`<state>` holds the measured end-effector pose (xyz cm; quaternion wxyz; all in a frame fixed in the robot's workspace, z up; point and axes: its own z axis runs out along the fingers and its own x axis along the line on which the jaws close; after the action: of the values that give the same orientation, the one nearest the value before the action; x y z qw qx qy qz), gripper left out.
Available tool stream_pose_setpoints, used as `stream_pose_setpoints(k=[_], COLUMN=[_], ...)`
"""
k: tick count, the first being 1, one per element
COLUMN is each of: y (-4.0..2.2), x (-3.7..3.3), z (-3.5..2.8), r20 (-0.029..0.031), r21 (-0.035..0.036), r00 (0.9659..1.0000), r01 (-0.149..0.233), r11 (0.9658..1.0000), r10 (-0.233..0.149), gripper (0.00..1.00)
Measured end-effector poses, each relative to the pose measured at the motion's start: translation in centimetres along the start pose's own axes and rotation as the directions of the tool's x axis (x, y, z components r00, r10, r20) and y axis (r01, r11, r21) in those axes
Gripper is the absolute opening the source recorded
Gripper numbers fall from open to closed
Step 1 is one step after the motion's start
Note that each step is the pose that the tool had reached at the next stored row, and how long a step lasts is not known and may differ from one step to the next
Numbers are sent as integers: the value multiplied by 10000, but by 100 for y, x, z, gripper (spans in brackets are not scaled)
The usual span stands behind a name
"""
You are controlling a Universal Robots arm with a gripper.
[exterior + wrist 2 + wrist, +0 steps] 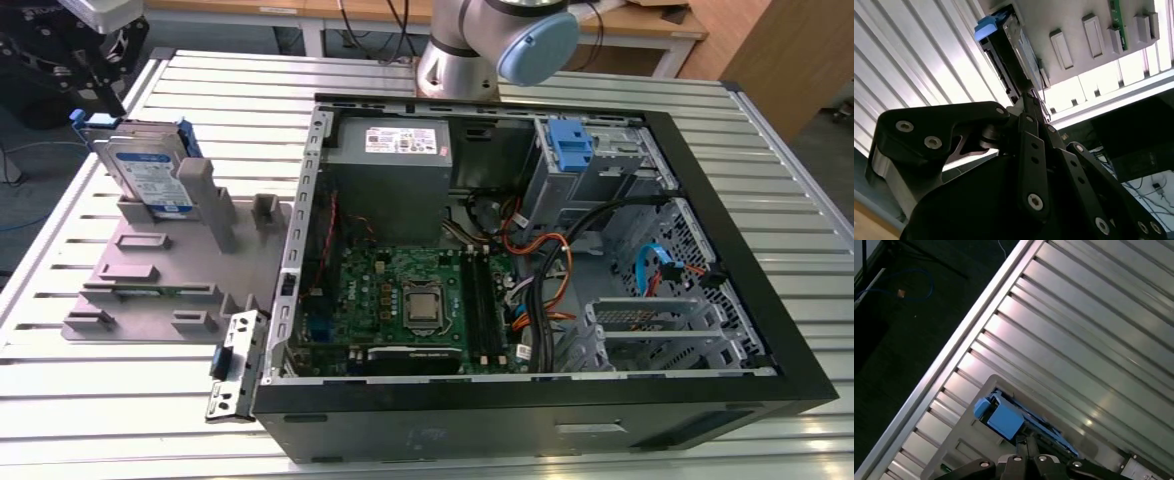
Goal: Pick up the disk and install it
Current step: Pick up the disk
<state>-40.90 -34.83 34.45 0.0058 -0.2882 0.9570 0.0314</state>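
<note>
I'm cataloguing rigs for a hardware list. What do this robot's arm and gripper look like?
In the exterior view the arm is a silver-grey metal tube with a rounded joint closed by a light-blue cap. In the second wrist view the gripper is matte black, built from flat linkage bars with rounded ends, pinned by silver screws.

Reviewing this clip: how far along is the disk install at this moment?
Done: nothing installed so far. The disk stands upright in the grey fixture on the table, outside the open computer case. In hand: the gripper is at the disk's end in both wrist views; whether it is gripping is unclear. Left: the pick-up and the install in the case.
</note>
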Motion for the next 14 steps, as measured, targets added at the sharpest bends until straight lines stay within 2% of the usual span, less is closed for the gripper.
stream_pose_setpoints(k=[3, 7, 10, 14], y=[0, 0, 0, 0], x=[0, 0, 0, 0], z=[0, 0, 1, 1], r20=[-30, -70, -97, -134], r21=[-16, -42, -62, -92], r00=[9986, 9920, 9837, 9678], r01=[532, 1264, 1795, 2512], r11=[9986, 9920, 9837, 9679], r10=[-532, -1264, -1796, -2513], gripper=[11, 11, 11, 11])
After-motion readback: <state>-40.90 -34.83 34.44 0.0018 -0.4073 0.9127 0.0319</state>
